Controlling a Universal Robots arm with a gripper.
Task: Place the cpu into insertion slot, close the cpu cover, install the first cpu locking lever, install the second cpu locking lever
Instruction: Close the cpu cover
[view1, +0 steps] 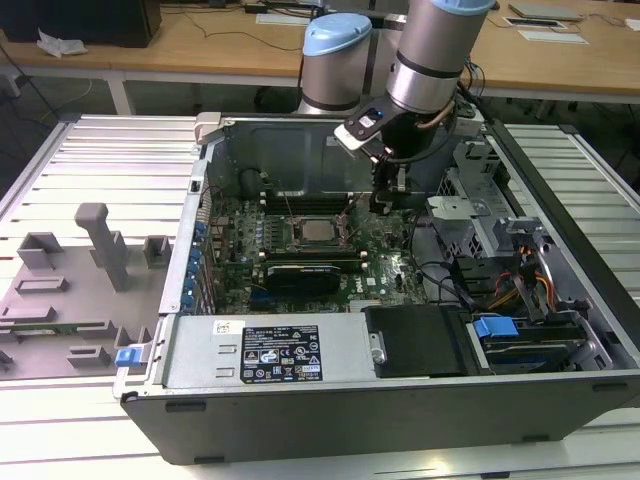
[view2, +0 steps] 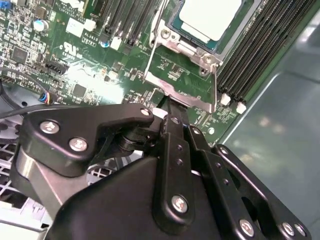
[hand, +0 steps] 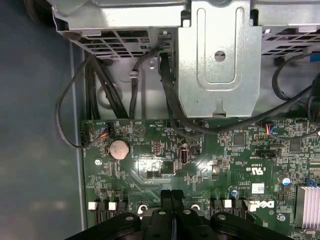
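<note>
The cpu (view2: 210, 20) lay seated in the slot (view2: 172, 27), so the first step looked done. The cover (view2: 185, 96) stood swung open, bare board showing through its window, and the levers (view1: 345, 213) stood raised, so closing and both latchings remained. The gripper (view2: 168, 109) had its jaws pressed together, holding nothing, with the tips at the cover's free edge.

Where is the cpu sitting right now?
The cpu sits in the insertion slot at mid-motherboard, toward the exterior view's left of the gripper.
</note>
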